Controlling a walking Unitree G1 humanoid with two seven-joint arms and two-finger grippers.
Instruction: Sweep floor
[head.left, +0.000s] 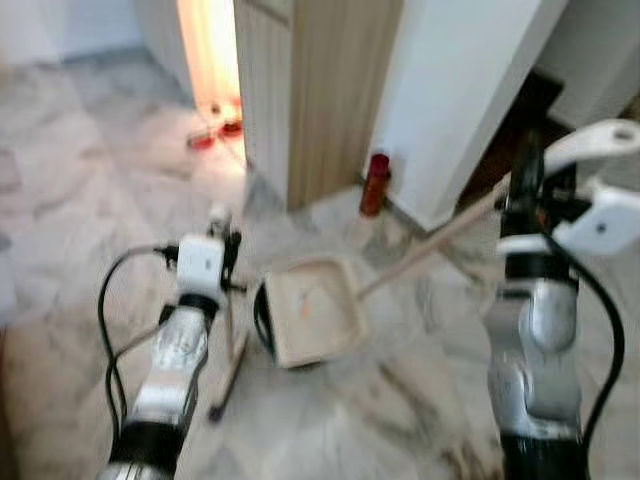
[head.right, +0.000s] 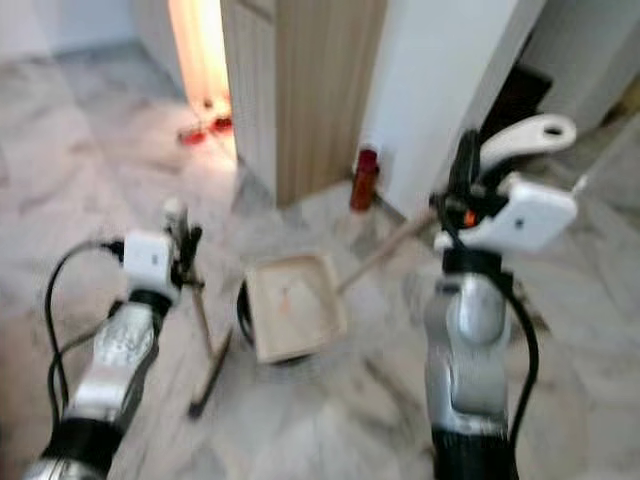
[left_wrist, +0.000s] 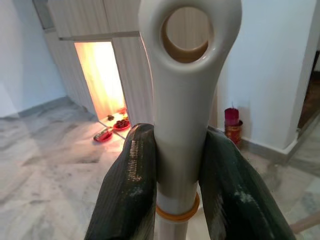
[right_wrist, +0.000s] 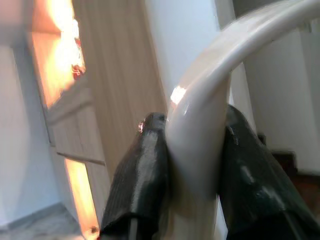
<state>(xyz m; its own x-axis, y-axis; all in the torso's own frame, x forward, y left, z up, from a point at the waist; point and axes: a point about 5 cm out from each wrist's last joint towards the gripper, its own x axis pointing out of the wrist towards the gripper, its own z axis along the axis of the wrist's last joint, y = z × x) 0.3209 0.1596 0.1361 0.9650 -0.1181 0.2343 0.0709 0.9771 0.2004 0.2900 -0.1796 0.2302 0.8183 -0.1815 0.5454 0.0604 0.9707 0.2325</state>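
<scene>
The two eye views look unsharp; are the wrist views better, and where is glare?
Both eye views are motion-blurred, so the dustpan has soft edges. The left wrist view is sharp on the broom handle between the fingers; the lit doorway is overexposed. The right wrist view is slightly soft, with glare on the white handle.

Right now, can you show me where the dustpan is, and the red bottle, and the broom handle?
dustpan (head.left: 312, 310), left eye view, middle of its tray.
red bottle (head.left: 375, 186), left eye view, its body by the wall.
broom handle (left_wrist: 182, 115), left wrist view, the shaft between the fingers.
</scene>
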